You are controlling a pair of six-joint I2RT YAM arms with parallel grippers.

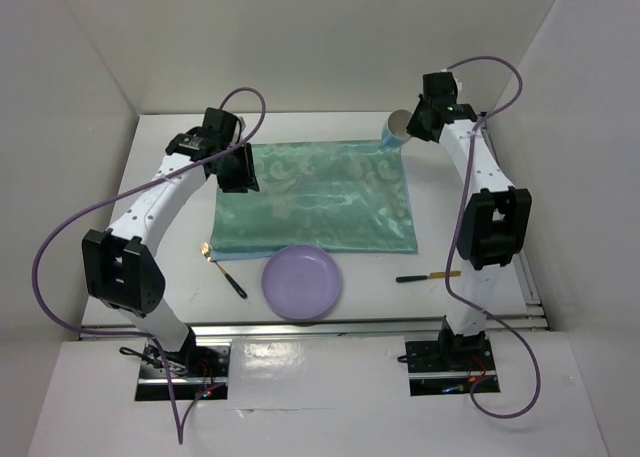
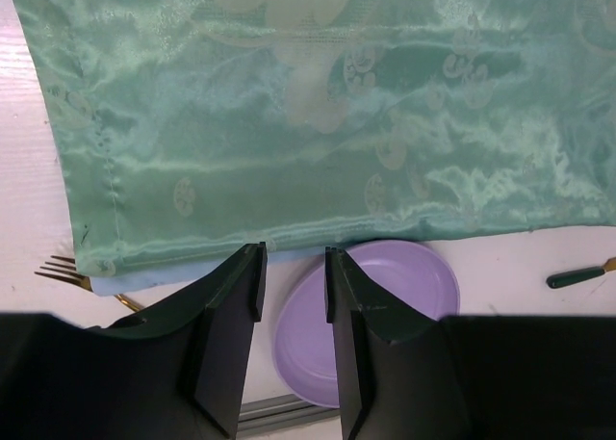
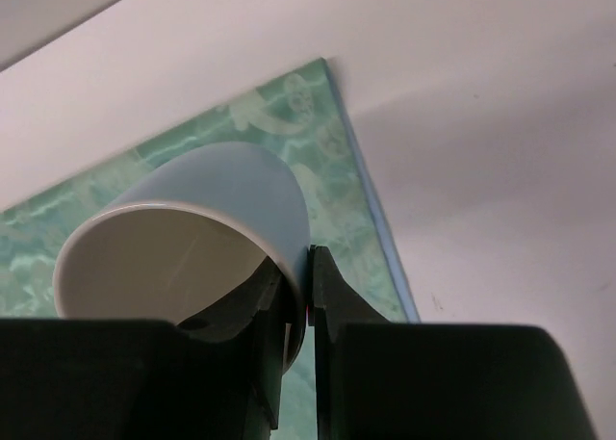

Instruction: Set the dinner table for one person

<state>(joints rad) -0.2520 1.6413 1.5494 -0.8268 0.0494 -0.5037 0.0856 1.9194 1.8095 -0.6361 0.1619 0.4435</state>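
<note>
Three items lie along the near edge of the dinner table (image 1: 370,289): a purple plate (image 1: 302,282) near the middle, a fork (image 1: 224,272) with gold tines and a black handle to its left, and a green-handled utensil (image 1: 428,276) to its right. The utensil's working end is too small to identify. The plate's far rim reaches the near edge of the green patterned cloth (image 1: 315,197), which lies flat over the table's centre.

Left gripper (image 2: 292,257): above the cloth's left edge, toward its far left corner; fingers apart, nothing between them.

Right gripper (image 3: 308,267): at the cloth's far right corner; fingers clamped on the wall of a cup (image 3: 192,219) — pale blue outside, white inside — with one finger inside the rim and one outside. The cup is tilted, mouth toward the wrist camera. Whether it touches the cloth cannot be determined.
</note>
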